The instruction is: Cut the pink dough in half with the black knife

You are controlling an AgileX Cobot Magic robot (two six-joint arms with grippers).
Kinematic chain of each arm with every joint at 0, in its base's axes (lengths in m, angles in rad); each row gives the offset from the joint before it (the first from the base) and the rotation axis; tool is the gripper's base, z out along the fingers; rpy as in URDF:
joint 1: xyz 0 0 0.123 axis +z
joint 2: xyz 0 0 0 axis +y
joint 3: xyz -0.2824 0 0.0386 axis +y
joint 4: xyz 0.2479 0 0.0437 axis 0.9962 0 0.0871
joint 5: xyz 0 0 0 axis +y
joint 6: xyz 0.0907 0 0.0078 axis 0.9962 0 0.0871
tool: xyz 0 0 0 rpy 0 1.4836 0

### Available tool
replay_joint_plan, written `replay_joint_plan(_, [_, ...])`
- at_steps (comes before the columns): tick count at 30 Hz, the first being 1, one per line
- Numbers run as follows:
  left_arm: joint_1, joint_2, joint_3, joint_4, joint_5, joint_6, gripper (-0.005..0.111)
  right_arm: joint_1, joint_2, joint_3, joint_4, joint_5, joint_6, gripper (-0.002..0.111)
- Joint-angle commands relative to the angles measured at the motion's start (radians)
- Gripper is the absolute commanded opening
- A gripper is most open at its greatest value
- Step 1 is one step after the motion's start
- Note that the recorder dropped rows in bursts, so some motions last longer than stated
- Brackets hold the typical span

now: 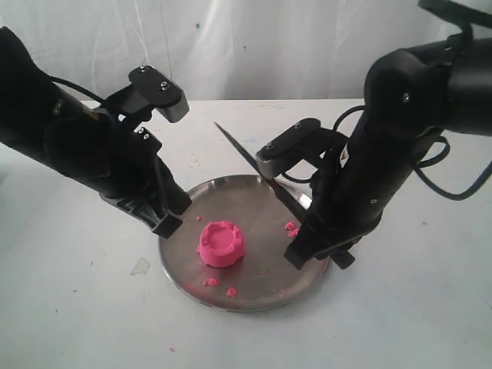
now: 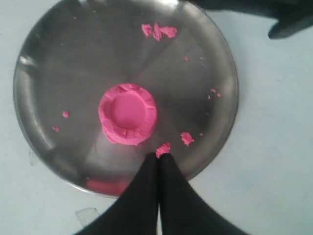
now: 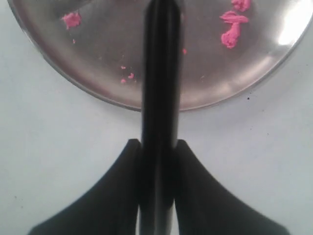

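The pink dough [image 1: 221, 244] [image 2: 128, 113] is one round puck with a dished top, sitting near the middle of the round steel plate [image 1: 254, 206] [image 2: 44, 63]. My left gripper [image 1: 167, 224] [image 2: 159, 155] is shut and empty at the plate's left rim, just short of the puck. My right gripper [image 1: 315, 246] [image 3: 158, 143] is shut on the black knife [image 1: 254, 163] [image 3: 160, 68] at the plate's right rim. The blade slants up and away to the back left, its point above the table behind the plate.
Small pink crumbs [image 1: 291, 227] [image 2: 159, 31] [image 3: 230, 29] lie scattered on the plate. A scrap of clear tape [image 1: 140, 267] lies on the white table left of the plate. A white backdrop closes the far side.
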Motion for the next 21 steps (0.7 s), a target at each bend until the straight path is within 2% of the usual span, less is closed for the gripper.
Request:
replay_joint_plan(1, [-0.001,0.071,0.005,-0.012,-0.077,-0.006,0.0,0.011,0.066,-0.023,-0.041,0.035,-0.018,0.0])
replay_joint_plan(5, [-0.001,0.163,0.005,-0.019,-0.064,-0.008,0.0,0.011,0.135,-0.082,-0.039,0.14,-0.025,0.0])
replay_joint_plan(8, [-0.001,0.195,0.005,0.043,-0.062,0.022,0.0,0.011,0.178,-0.107,-0.035,0.211,-0.069,0.0])
replay_joint_plan(13, [0.001,0.184,0.005,0.066,-0.064,0.018,0.0,0.011,0.214,-0.113,0.008,0.187,-0.083,0.0])
replay_joint_plan(21, [0.001,0.169,0.005,-0.065,-0.106,0.018,0.0,0.011,0.235,-0.117,0.138,0.142,-0.126,0.0])
